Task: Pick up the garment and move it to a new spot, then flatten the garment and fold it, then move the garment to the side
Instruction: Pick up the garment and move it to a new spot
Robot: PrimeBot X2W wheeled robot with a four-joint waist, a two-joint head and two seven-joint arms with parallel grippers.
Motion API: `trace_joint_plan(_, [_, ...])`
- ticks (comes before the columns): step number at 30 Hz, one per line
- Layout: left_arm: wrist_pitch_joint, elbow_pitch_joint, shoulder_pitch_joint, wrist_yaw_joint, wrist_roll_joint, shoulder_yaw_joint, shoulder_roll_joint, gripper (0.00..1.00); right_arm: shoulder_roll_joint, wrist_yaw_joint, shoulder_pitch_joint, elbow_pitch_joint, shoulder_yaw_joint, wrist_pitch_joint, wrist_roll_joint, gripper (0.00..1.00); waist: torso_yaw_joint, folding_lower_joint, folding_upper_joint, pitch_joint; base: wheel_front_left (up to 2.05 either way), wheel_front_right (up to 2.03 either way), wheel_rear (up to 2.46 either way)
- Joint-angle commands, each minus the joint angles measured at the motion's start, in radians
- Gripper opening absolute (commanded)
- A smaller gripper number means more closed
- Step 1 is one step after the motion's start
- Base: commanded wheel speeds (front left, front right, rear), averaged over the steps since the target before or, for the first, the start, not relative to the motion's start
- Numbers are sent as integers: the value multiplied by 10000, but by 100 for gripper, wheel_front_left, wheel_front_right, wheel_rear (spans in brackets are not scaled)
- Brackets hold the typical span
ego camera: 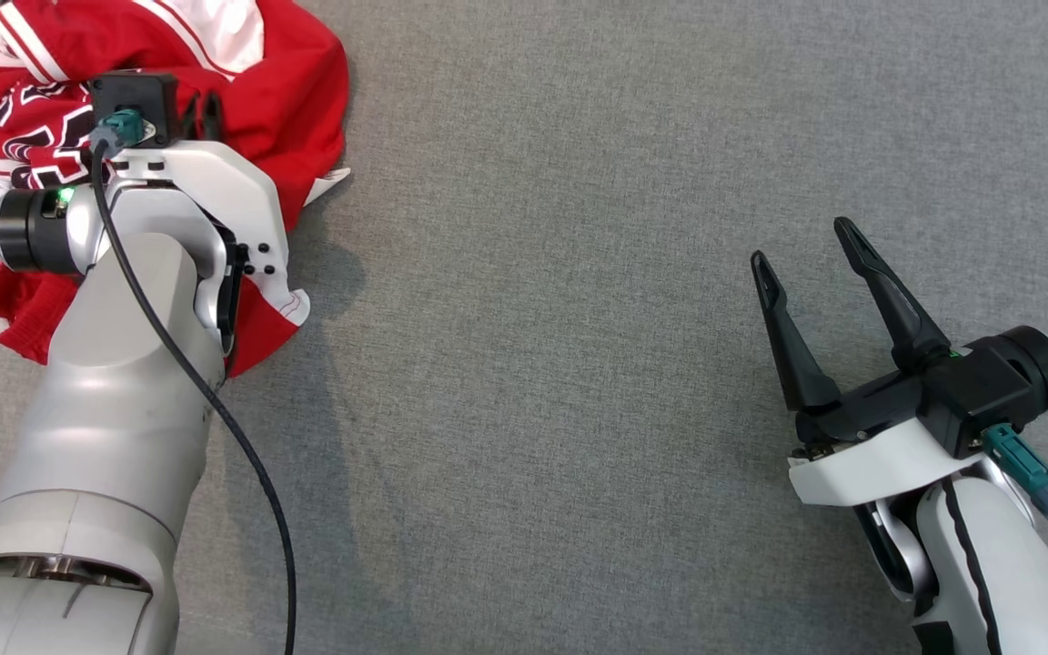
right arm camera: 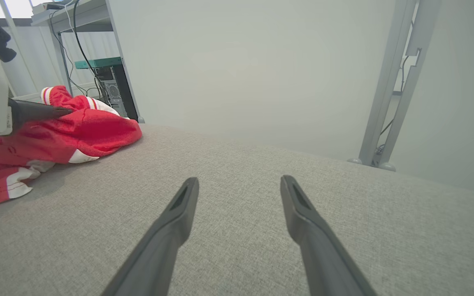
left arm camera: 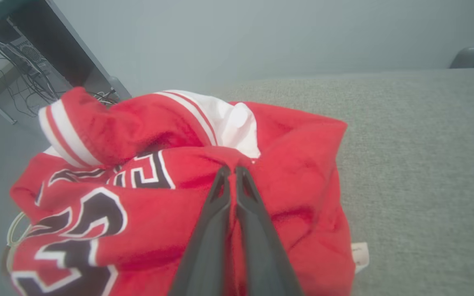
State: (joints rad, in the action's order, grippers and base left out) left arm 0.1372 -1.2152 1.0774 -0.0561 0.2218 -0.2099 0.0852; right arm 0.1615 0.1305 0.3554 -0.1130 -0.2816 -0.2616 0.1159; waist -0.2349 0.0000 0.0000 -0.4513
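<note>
Where the crumpled red garment [ego camera: 306, 91] lies at 10 o'clock on the grey desk [ego camera: 579, 273], we find our left hand [left arm camera: 232, 169] pinching a fold of it. At 4 o'clock, our right hand [ego camera: 800, 240] is spread, well apart from it.

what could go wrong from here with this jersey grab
1. The left end effector is shut on a small fold atop the crumpled jersey; so thin a pinch may slip, or lift it bunched.
2. The jersey lies by the table edge, a cuff seemingly past it; if dropped, it could slide off.
3. The right end effector stands open, far off, so nothing backs up the grip.
</note>
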Motion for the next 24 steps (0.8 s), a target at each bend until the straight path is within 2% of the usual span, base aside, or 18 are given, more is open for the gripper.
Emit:
trace_joint_plan(1, [501,111,17,-173,7,12,82,0,1,5,-126,-48,36,-63,64,100,-8,0,0,97,0,0,0])
trace_joint_plan(9, [1265,1101,-294,-408,32,98,102,0,-91,5,-166,-98,48,-63,95,100,-49,0,0,443,0,0,0])
trace_joint_plan(15, [1286,3659,-1238,-667,-299,238,383,0,-262,5,-267,-34,23,-63,181,100,83,0,0,882,0,0,0])
trace_joint_plan(24, [1289,6002,-2211,-637,-695,386,905,0,-503,4,-648,-56,237,-63,276,100,452,0,0,1677,0,0,0])
